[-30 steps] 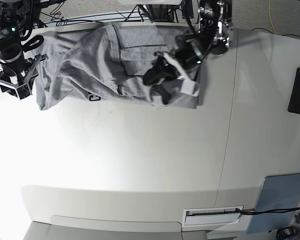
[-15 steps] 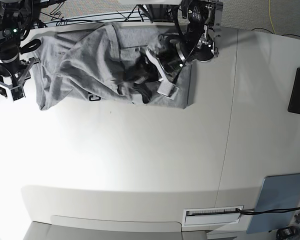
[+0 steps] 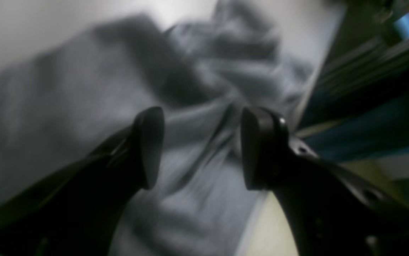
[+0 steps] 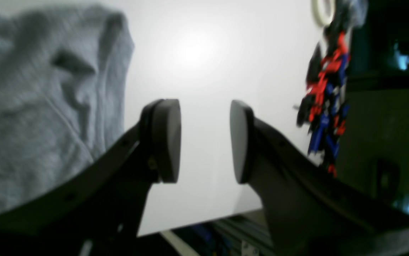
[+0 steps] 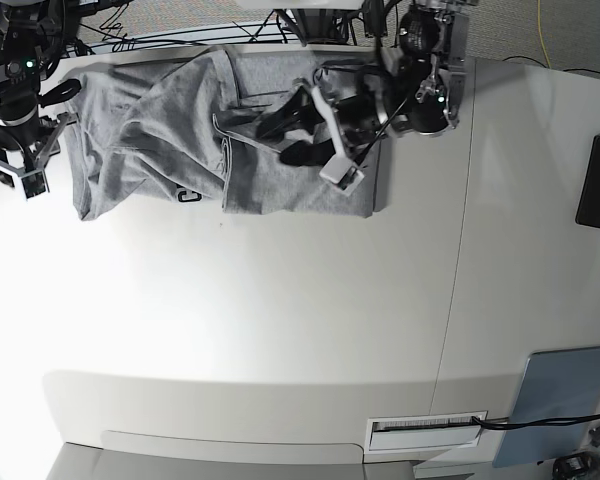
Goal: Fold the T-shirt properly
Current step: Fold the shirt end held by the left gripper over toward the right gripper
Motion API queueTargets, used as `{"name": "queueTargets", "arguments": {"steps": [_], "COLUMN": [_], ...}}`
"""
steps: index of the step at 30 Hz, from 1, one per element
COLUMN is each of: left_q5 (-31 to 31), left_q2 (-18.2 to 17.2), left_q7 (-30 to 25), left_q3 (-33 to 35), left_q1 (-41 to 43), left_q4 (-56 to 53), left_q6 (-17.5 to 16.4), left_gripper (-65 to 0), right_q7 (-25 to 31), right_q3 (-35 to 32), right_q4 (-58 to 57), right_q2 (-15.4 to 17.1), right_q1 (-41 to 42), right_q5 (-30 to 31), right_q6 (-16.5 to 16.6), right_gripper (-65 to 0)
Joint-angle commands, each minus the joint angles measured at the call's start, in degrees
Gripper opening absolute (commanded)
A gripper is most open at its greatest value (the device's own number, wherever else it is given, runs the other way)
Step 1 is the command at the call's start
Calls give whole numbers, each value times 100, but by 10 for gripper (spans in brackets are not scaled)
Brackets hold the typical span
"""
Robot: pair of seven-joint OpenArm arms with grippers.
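The grey T-shirt (image 5: 170,120) lies bunched along the table's far edge, with its right part folded over toward the middle. Just above that folded part hangs my left gripper (image 5: 282,138), open. The blurred left wrist view shows the left gripper (image 3: 197,147) with a wide gap between its pads, empty, and wrinkled grey T-shirt (image 3: 65,106) cloth below. My right gripper (image 5: 20,178) is off the shirt's left end, open. In the right wrist view the right gripper (image 4: 205,140) holds nothing over the bare white table, with the T-shirt (image 4: 40,106) edge to its left.
A black flat object (image 5: 597,180) lies at the table's right edge. A blue-grey pad (image 5: 562,398) and a white labelled box (image 5: 425,430) sit at the near right. Red and blue cables (image 4: 323,106) hang beyond the table's edge by my right arm.
My left gripper carried the shirt's right part leftward, then opened and let it go. The shirt's right edge has shifted left. The right arm has barely moved.
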Motion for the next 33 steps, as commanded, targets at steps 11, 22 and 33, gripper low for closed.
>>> {"name": "queueTargets", "arguments": {"steps": [11, 22, 33], "left_q5": [1655, 1635, 1379], "left_q2": [-44, 20, -17], "left_q7": [-863, -898, -911], "left_q3": [20, 153, 577], "left_q1": [-39, -39, -39], "left_q4": [107, -114, -83], "left_q6": [957, 1043, 828], "left_gripper": [-305, -331, -623], "right_q7": [-39, -37, -35], "right_q3": [61, 61, 61], "right_q4": [-297, -297, -297], "right_q2": [81, 81, 83], "right_q1": [2, 2, 2], "right_q5": [-48, -48, -48], "right_q6": [-74, -92, -92], "right_gripper": [-419, -419, -419]}}
